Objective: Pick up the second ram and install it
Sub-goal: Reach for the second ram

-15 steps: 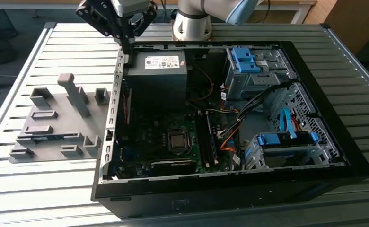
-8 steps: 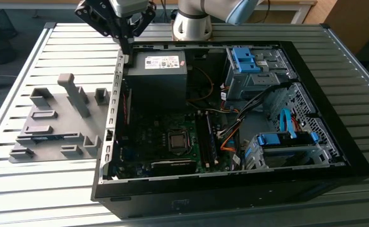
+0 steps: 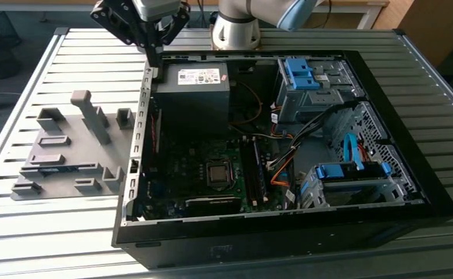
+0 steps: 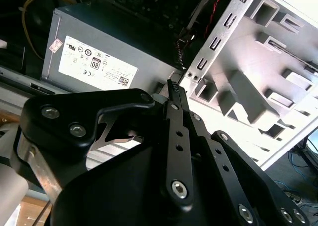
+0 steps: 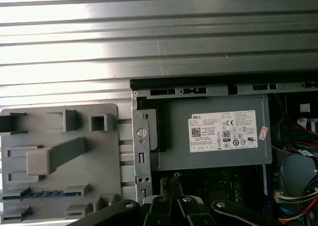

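The step in hand looks like the approach to the pick: nothing is lifted yet. The gripper (image 3: 155,58) hangs above the far corner of the open computer case (image 3: 137,145), over its side wall and just beside the power supply (image 3: 191,99). Its 2 fingers are pressed together with nothing between them, as both wrist views also show.

The second ram (image 5: 44,192) stands on its long edge in a slot of the grey fixture (image 3: 71,139) on the table (image 3: 56,232), at the end of the fixture well apart from the gripper.

By my judgement, taking it calls for fingers spread wide enough to straddle the thin board, lined up with its long edges, and a straight descent.

Room is mixed. Above the fixture the air is free, but the tall post (image 3: 94,116) stands between the gripper and the stick, and low holders sit close around the slot. The case wall rises right beside the fixture. Inside, the memory slots (image 3: 254,168) run between the processor socket and a bundle of cables, so space there looks tight.
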